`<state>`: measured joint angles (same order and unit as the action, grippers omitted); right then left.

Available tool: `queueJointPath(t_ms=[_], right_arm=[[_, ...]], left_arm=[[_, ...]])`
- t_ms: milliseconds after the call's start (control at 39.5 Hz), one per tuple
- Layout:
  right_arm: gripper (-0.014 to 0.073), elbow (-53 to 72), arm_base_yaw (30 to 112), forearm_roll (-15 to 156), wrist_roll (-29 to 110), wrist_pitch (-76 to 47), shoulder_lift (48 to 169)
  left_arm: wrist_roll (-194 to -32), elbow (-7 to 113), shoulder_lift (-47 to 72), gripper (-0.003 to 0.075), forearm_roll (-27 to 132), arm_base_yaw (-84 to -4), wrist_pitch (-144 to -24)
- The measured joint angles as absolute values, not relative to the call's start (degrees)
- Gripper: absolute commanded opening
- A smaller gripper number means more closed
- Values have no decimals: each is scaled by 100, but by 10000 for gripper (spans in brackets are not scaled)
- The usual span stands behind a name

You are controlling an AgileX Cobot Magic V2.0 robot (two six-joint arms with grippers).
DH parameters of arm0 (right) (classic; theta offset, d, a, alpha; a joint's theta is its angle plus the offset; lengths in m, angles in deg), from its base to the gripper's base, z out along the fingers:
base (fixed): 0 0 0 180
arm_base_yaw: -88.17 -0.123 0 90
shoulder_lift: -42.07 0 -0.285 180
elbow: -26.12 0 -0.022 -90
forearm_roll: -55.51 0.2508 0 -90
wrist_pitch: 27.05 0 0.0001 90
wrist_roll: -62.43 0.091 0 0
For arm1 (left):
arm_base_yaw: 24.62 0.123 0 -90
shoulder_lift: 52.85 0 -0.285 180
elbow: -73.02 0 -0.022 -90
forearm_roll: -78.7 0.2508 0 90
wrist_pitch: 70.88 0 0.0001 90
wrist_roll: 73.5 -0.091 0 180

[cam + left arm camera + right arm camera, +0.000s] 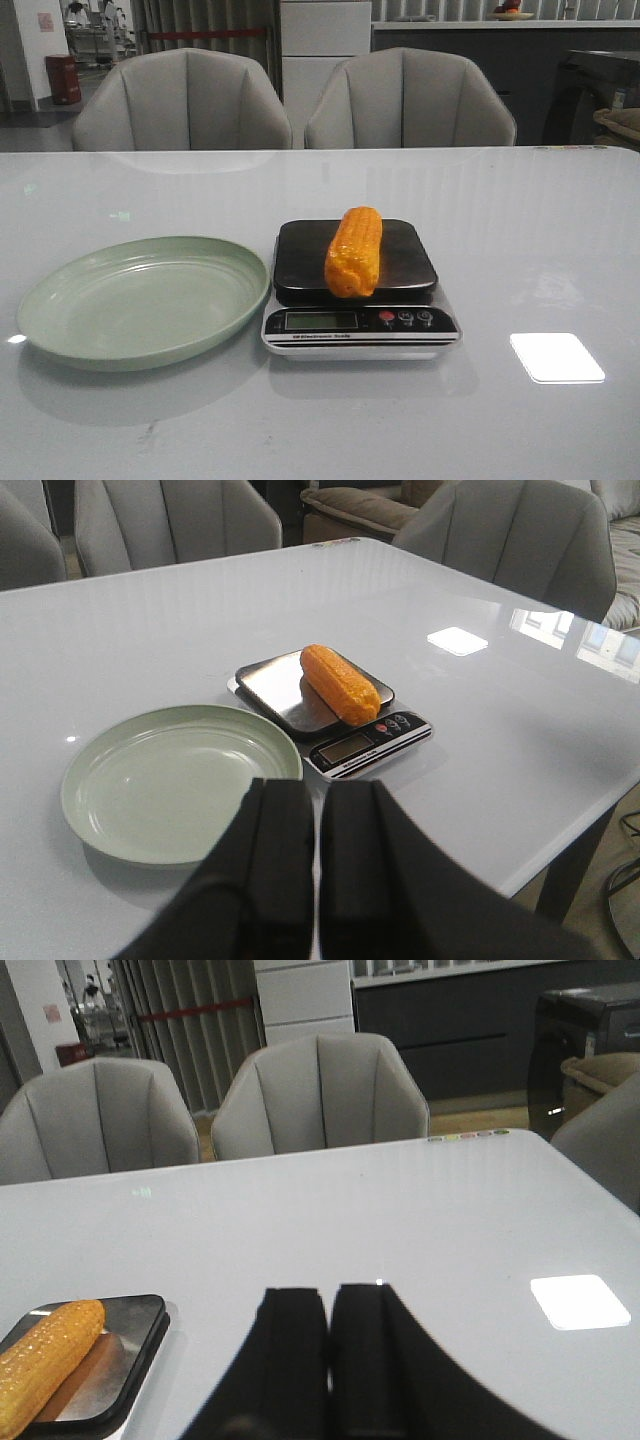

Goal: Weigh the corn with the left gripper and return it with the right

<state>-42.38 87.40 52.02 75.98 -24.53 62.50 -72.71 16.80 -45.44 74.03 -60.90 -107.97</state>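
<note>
The orange-yellow corn lies lengthwise on the black platform of the scale at the table's middle. It also shows in the left wrist view and at the edge of the right wrist view. My left gripper is shut and empty, well back from the scale, above the near rim of the green plate. My right gripper is shut and empty, off to the right of the scale. Neither gripper shows in the front view.
The pale green plate sits left of the scale, touching its side. The scale's display and buttons face the front. Two grey chairs stand behind the table. A bright light patch lies on the table at the right.
</note>
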Motion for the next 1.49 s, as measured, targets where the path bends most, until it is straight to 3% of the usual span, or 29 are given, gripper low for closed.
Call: queueJointPath(t_ms=[228, 506, 582, 785, 1038, 1494], right_arm=[[156, -3101, 8740, 5180, 7598, -1308, 7545], [165, -3031, 8740, 5241, 7632, -837, 7882], [245, -3031, 8740, 5254, 7642, -750, 7906], [622, -3018, 8387, 5258, 7643, -614, 8019], [608, -2552, 7353, 5321, 7406, -218, 8736], [607, 61, 5798, 5973, 7891, 489, 11530]], left_arm=[[-7271, 1680, -4544, 133, 7403, -6090, -10797], [-7275, 1667, -4544, 133, 7403, -6090, -10797], [-7275, 1667, -4544, 133, 7403, -6090, -10797], [-7275, 1667, -4544, 133, 7403, -6090, -10797], [-7284, 1667, -4544, 133, 7403, -6090, -10797], [-7284, 1667, -4544, 133, 7403, -6090, -10797]])
